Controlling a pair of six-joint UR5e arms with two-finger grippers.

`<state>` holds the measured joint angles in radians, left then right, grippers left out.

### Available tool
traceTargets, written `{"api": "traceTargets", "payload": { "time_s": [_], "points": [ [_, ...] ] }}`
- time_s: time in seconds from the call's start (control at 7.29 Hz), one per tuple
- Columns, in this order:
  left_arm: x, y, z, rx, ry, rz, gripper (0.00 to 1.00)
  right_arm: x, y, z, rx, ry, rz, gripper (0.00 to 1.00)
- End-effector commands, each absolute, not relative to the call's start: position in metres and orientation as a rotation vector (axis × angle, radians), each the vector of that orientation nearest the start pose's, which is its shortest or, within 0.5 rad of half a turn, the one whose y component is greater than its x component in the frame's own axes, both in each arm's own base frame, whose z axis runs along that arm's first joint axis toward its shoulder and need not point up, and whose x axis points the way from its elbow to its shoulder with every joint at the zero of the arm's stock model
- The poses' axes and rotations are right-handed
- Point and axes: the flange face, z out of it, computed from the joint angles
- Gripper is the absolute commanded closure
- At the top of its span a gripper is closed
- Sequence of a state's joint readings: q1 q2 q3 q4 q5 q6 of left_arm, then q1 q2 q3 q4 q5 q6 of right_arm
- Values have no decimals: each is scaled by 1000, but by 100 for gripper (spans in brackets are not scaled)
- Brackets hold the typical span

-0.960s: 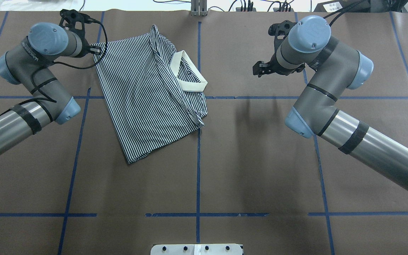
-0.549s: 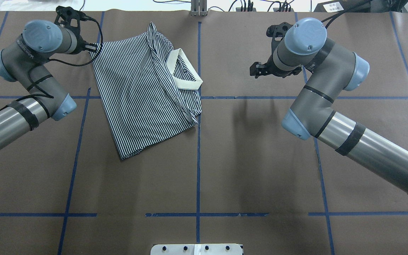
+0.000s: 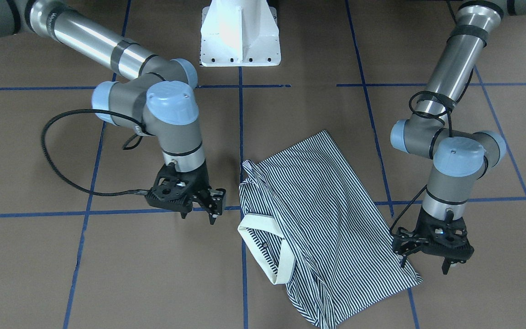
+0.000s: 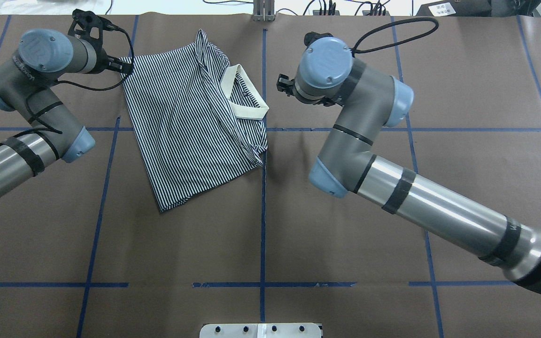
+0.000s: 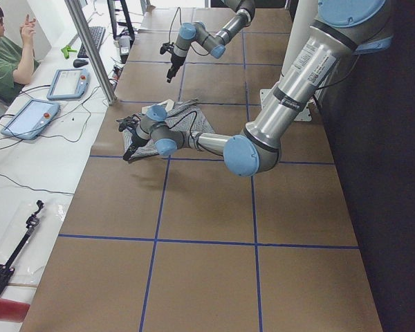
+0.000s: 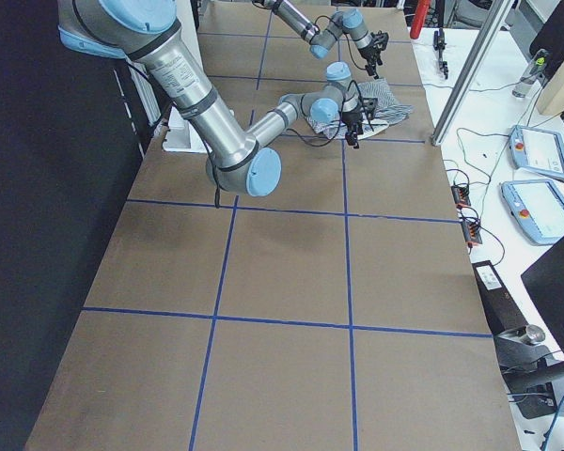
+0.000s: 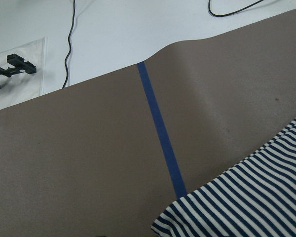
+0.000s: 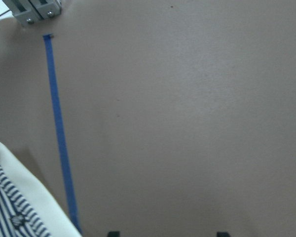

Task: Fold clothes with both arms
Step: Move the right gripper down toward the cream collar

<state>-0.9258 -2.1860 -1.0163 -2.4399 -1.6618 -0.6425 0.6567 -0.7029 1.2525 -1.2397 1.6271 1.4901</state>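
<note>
Polo shirt (image 4: 181, 126) with thin navy-and-white stripes: lies folded and flat on the table (image 4: 345, 225), in the half far from the robot, on the robot's left of the middle blue tape line (image 4: 263, 211). Cream collar (image 4: 251, 111) on the side toward that line, reaching it.

Left end effector (image 3: 424, 264): hangs low at the far left corner of the shirt, pointing down, fingers spread apart and clamping nothing. One fingertip (image 3: 402, 260) over the striped edge, the other over bare table just beside the cloth. Not possible to tell whether touching the cloth. In the left wrist view that striped corner, brown paper, a tape line and the white desk beyond. Above, the left arm (image 4: 40, 117) bent at the wrist, coming in from the left edge of the overhead view.

Right end effector (image 3: 199, 215): hovers over bare table near the collar, on the other side of the middle line, apart from the shirt. Fingers apart, nothing between them. In the right wrist view both tips (image 8: 113, 234) at the lower edge, with brown paper between and the collar in the lower left corner. Behind, the right arm (image 4: 359, 117) stretched across from the lower right of the overhead view.

Further out: white pedestal base (image 3: 240, 36) at the robot's edge of the table, and a seated person (image 5: 7, 62) at a white desk beyond the far edge.
</note>
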Motion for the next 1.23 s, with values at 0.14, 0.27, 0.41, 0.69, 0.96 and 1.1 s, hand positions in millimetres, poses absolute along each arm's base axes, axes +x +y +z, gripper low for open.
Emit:
{"api": "traceTargets", "payload": {
  "time_s": [0.14,0.27,0.41,0.69,0.96,1.1],
  "points": [
    [365,-692,470,691,625,44,0,-637,-596,197,308,-907,669,37],
    [365,-692,471,689,624,43,0,-647,-588,200,310,-905,666,37],
    [365,-692,472,688,623,43,0,-654,-585,207,315,-909,664,37],
    [364,-692,472,690,626,41,0,-658,-583,216,312,-892,659,41],
    [365,-690,473,694,630,42,0,-658,-583,219,318,-874,632,41],
    [364,-691,473,694,630,40,0,-658,-583,218,323,-874,623,50]
  ]
}}
